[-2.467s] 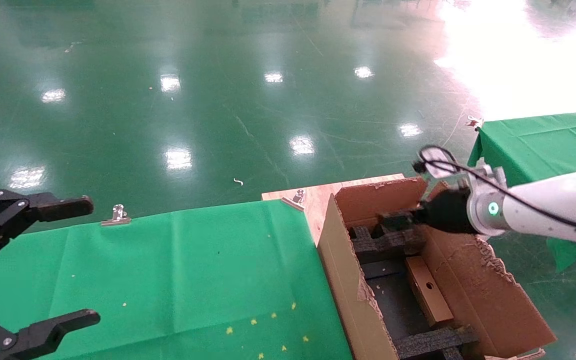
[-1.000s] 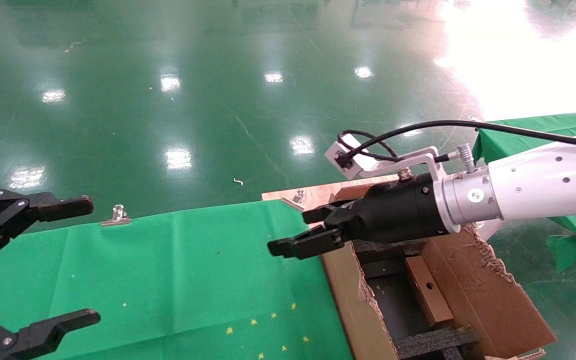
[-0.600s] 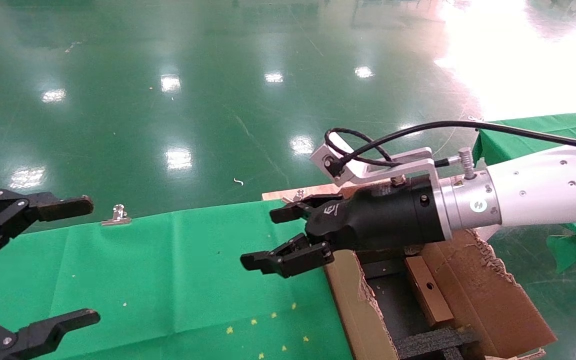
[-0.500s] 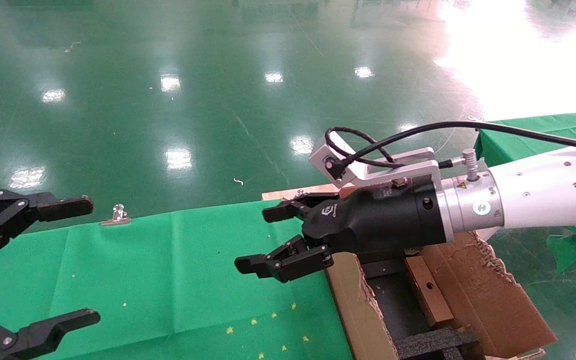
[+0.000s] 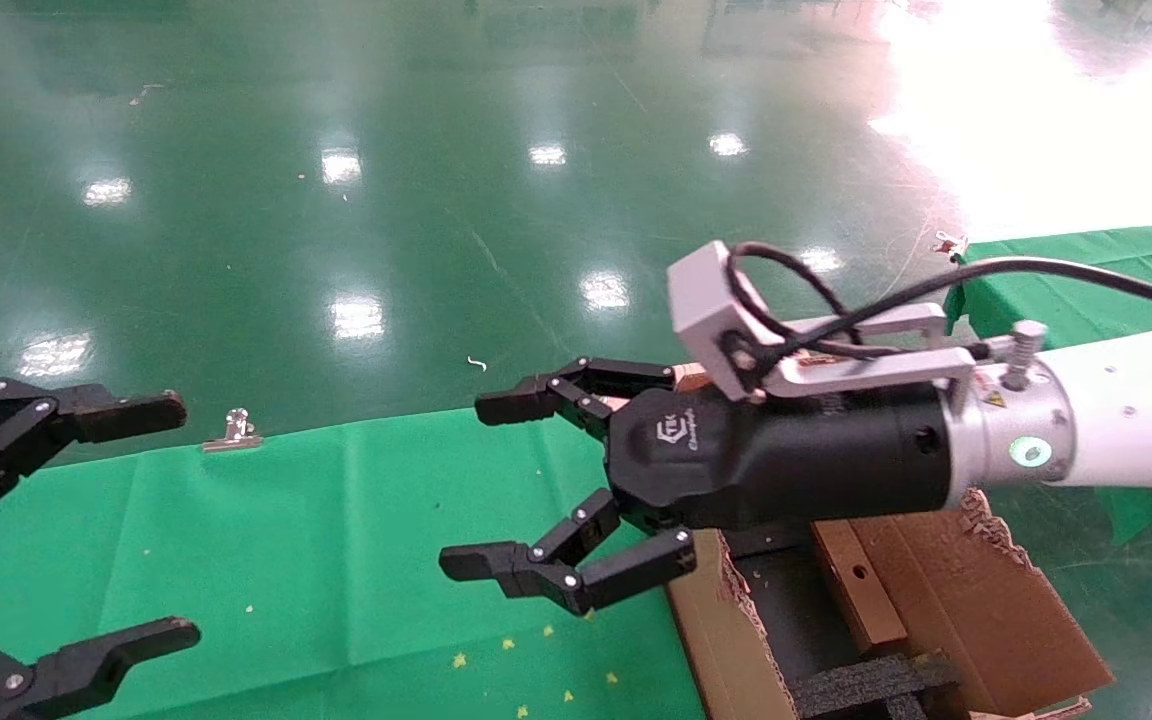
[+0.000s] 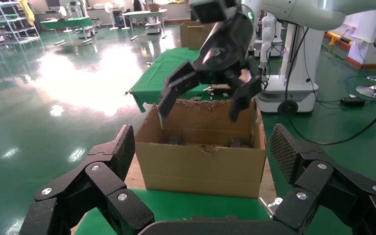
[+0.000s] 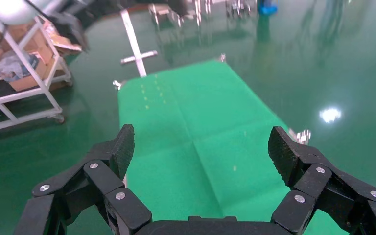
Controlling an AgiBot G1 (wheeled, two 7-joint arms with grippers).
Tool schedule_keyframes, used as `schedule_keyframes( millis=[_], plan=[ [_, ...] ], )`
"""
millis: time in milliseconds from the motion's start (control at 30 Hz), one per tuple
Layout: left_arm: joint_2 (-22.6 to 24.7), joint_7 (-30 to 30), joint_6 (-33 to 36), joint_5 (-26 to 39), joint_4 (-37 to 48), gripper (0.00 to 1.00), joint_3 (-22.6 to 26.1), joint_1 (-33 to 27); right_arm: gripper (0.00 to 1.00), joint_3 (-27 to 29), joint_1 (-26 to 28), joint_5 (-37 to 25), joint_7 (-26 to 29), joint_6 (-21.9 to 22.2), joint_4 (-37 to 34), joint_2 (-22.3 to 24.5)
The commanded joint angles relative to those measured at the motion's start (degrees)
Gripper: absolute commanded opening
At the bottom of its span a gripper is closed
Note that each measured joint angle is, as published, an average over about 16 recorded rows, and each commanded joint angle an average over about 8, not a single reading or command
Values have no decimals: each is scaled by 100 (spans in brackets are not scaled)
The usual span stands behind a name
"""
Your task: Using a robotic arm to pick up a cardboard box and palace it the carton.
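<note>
My right arm [image 5: 1116, 420] has a white sleeve and a green ring light. Its black gripper [image 5: 481, 485] is open and empty, above the right end of the green table [image 5: 336, 540], just left of the carton. The large brown carton [image 5: 976, 600] stands at the lower right with ragged flap edges. The small oblong cardboard box [image 5: 866, 605] lies inside it between black foam blocks [image 5: 866, 685]. In the left wrist view the carton [image 6: 200, 166] faces me with the right gripper [image 6: 200, 110] above it. The right wrist view shows only green cloth [image 7: 196, 137] between open fingers [image 7: 122, 147].
My left gripper [image 5: 171, 520] is parked open at the table's left end. A metal clip [image 5: 236, 428] holds the cloth at the far edge. A wooden board [image 5: 636, 395] lies under the carton. A second green table [image 5: 1086, 280] stands at the right.
The right gripper has come up out of the carton, swung left over the green table and kept its fingers open. The small box stays inside the carton. The left arm has not moved.
</note>
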Motion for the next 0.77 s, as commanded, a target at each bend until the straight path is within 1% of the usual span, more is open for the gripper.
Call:
schedule_keyframes(
  millis=[33,233,400,533,767],
  plan=[
    [0,0,0,0,0,100,0,0,100,291,-188,79,-224,-136,-15,-29],
    [-1,1,-1,-1,0,100,2,0,100,1165,-754,317,-896,-543,-61,-117],
    [-1,2,-2,-2,1,100,2,0,100,1739,-1117,472,-1307,-805,-91,-173],
    [-2,2,-3,-3,2,100,2,1,100,1939,-1241,532,-1413,-895,-103,-194],
    [-2,2,-4,-3,2,100,2,1,100,1861,-1197,524,-1360,-866,-102,-192]
  ],
)
